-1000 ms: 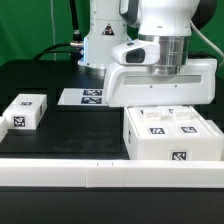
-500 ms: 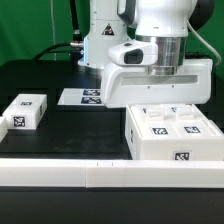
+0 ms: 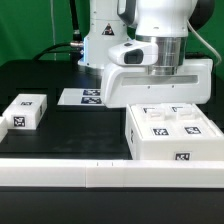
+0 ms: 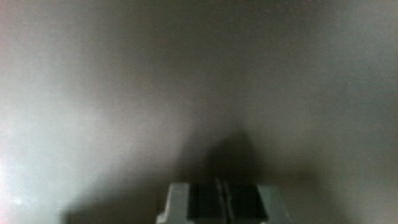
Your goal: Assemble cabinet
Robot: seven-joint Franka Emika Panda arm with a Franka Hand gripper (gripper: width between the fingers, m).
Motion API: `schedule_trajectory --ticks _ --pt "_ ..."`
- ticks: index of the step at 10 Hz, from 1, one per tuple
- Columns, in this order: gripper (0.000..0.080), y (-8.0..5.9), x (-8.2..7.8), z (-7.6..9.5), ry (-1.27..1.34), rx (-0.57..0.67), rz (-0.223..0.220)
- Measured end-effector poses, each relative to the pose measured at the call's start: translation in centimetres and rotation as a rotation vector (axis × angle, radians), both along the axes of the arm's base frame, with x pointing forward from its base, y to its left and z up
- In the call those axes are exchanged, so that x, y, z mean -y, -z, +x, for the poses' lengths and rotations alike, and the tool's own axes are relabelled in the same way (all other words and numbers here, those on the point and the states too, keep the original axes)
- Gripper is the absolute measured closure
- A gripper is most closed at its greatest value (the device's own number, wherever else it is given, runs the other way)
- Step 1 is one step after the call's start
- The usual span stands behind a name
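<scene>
The cabinet (image 3: 175,138) is a thick-walled white box with black-and-white tags on its top and front, at the exterior view's right front. My gripper's white hand (image 3: 160,80) hangs low just behind the cabinet, and its fingers are hidden behind the cabinet's back edge. In the wrist view the gripper (image 4: 217,202) shows its two fingers pressed together with only a thin seam between them and nothing in them. A blurred, shadowed grey surface fills the rest of that view very close up.
A small white tagged block (image 3: 25,111) lies at the exterior view's left. The marker board (image 3: 83,97) lies flat behind, near the robot's base (image 3: 100,40). A white rail (image 3: 60,176) runs along the table's front edge.
</scene>
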State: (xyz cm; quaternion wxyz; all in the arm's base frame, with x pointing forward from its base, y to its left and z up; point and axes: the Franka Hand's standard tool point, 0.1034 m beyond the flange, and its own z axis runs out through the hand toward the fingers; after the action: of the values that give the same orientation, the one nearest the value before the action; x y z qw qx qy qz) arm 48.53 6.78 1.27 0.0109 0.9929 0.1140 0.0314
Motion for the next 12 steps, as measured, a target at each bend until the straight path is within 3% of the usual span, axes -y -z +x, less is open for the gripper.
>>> schedule_trajectory --ticks 4,8,10,12 --pt "0.0798 -3.8 0.1 0.8 -0.014 -0.009 0.0" --pt "0.0798 -3.4 0.0 0.6 -0.017 -0.015 -0.002" --pt "0.0798 -5.7 -1.1 1.3 -0.031 0.013 0.004" --pt "0.0798 -7.7 -0.6 2.5 -0.043 -0.02 -0.004"
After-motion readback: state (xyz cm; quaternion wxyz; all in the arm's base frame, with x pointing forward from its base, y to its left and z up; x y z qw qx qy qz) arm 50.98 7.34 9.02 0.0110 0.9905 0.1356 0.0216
